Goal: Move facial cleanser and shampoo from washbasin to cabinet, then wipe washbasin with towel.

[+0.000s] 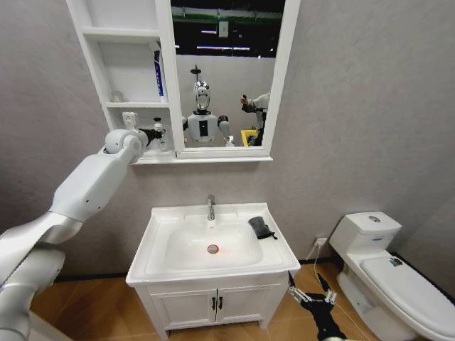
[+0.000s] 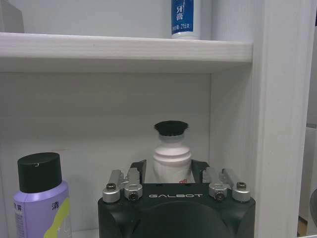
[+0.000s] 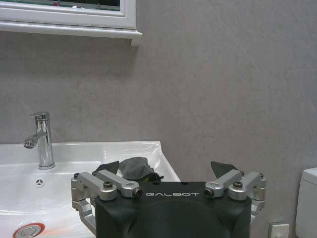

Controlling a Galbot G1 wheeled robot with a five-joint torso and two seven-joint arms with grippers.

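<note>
While my left tool (image 1: 155, 133) reaches into the tall white cabinet's (image 1: 128, 105) lowest compartment, the dark grey towel (image 1: 260, 227) lies on the white ceramic washbasin (image 1: 212, 245). At my left wrist, fingers marked GALBOT open around a white black-capped bottle (image 2: 171, 153), beside a lilac bottle (image 2: 41, 201). My right tool (image 3: 167, 171), also marked GALBOT, hangs open.

the white bottle (image 2: 172, 158) has its bottom hidden behind the left gripper (image 2: 172, 174), so you can't tell if the fingers touch it. the purple bottle (image 2: 42, 201) is cut off at the edge. the blue tube (image 2: 185, 17) has its top cut off. the right gripper (image 3: 168, 171) hides part of the towel (image 3: 134, 167).
</note>
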